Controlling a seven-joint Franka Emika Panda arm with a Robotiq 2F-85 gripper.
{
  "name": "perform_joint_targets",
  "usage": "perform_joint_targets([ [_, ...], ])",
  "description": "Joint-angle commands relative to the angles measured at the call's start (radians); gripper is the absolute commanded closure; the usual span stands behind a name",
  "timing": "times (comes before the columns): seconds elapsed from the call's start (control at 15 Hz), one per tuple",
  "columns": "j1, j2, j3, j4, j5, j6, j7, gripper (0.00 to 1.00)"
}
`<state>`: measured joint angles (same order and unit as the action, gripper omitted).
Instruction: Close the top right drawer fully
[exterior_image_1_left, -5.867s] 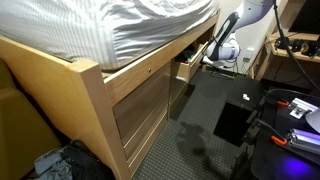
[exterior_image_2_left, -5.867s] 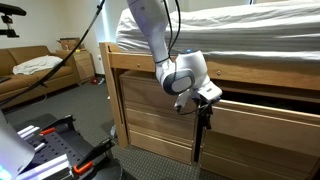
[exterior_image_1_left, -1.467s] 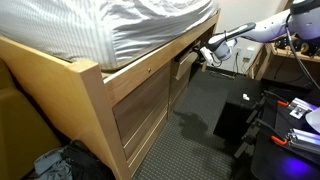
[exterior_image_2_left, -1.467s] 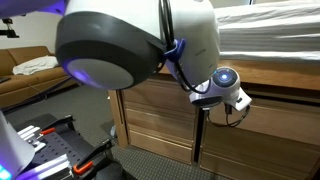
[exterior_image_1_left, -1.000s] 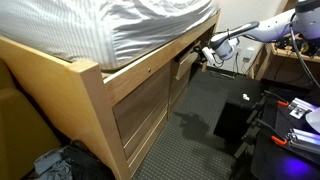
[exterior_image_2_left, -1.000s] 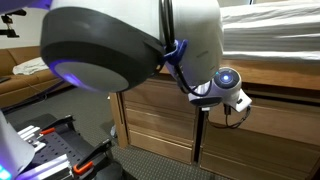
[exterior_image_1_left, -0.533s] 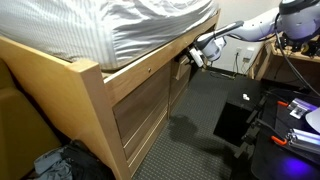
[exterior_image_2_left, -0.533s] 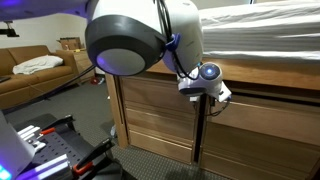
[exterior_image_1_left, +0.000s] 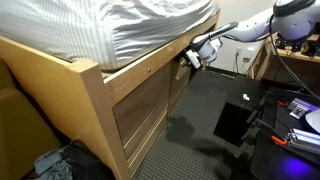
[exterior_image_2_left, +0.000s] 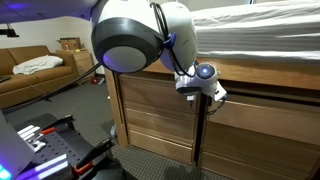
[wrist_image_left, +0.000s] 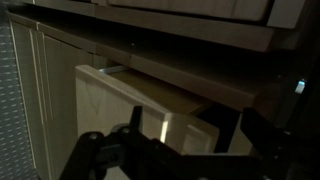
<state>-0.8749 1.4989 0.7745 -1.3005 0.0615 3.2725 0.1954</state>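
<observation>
The top right drawer (exterior_image_1_left: 181, 70) is a pale wood box under the bed's top rail. In the wrist view its flat front (wrist_image_left: 120, 105) still stands proud of the frame, with a dark gap above it. In an exterior view its front (exterior_image_2_left: 270, 103) still sticks out from the panels. My gripper (exterior_image_1_left: 192, 57) is right at the drawer front, and it shows there in both exterior views (exterior_image_2_left: 206, 90). In the wrist view its fingers (wrist_image_left: 195, 114) are open and empty, on either side of the drawer's corner.
The light-wood bed frame (exterior_image_1_left: 95, 95) with taller panel fronts (exterior_image_2_left: 150, 110) carries a striped mattress (exterior_image_1_left: 120, 25). A black box (exterior_image_1_left: 232, 118) and cables lie on the dark carpet beside the bed. A sofa (exterior_image_2_left: 35, 70) stands farther back.
My gripper has moved in towards the bed frame and the drawer has slid inward with it. The dark opening seen several seconds ago is still there.
</observation>
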Motion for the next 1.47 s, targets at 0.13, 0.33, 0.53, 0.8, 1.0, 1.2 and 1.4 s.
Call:
perform_joint_targets([
  [0.13, 0.052, -0.204, -0.283, -0.188, 0.104, 0.006, 0.080, 0.00],
  [0.33, 0.132, -0.284, -0.409, -0.236, 0.184, 0.040, 0.094, 0.00],
  [0.53, 0.125, -0.240, -0.382, -0.168, 0.174, 0.018, 0.069, 0.00],
  [0.8, 0.123, -0.253, -0.401, -0.196, 0.173, 0.031, 0.075, 0.00],
  [1.0, 0.106, -0.223, -0.367, -0.171, 0.156, 0.084, 0.064, 0.00],
  [1.2, 0.040, -0.150, -0.249, -0.126, 0.050, 0.226, 0.052, 0.00],
  [1.4, 0.000, -0.128, -0.184, -0.044, -0.122, 0.207, 0.070, 0.00],
])
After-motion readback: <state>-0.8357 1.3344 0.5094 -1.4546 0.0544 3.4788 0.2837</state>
